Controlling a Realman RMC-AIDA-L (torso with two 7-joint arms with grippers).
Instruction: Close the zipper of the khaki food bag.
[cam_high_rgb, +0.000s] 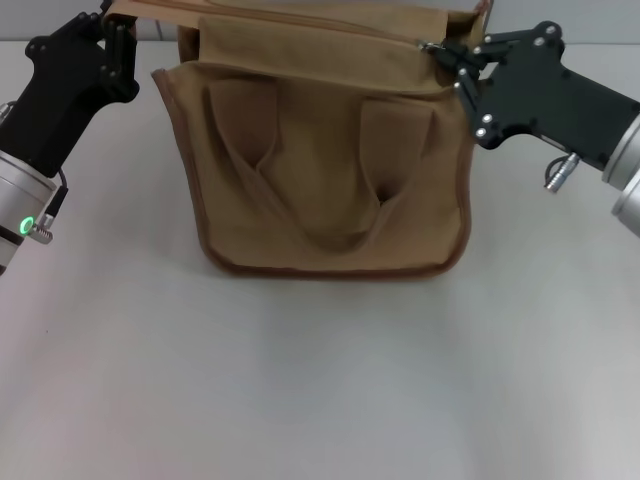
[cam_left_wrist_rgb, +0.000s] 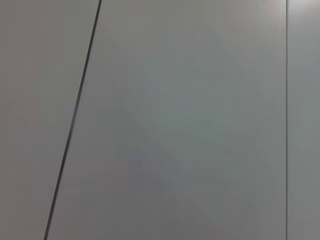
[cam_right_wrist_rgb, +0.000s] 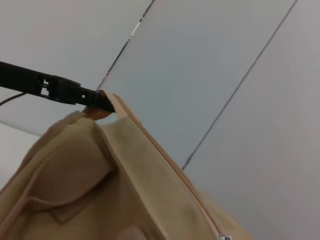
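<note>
The khaki food bag (cam_high_rgb: 320, 170) stands upright on the table, its looped strap handle hanging down the front. My left gripper (cam_high_rgb: 113, 35) is shut on the bag's top left corner; in the right wrist view its black finger (cam_right_wrist_rgb: 55, 89) pinches that corner (cam_right_wrist_rgb: 102, 104). The zipper (cam_high_rgb: 320, 27) runs along the top edge, and its tape (cam_right_wrist_rgb: 165, 165) lies closed from the held corner to the silver slider (cam_right_wrist_rgb: 224, 236). My right gripper (cam_high_rgb: 452, 58) is at the top right corner, shut on the slider's pull tab (cam_high_rgb: 432, 46).
The grey table (cam_high_rgb: 300, 380) spreads out in front of the bag. Behind it is a grey panelled wall (cam_left_wrist_rgb: 175, 120) with dark seams, which is all the left wrist view shows.
</note>
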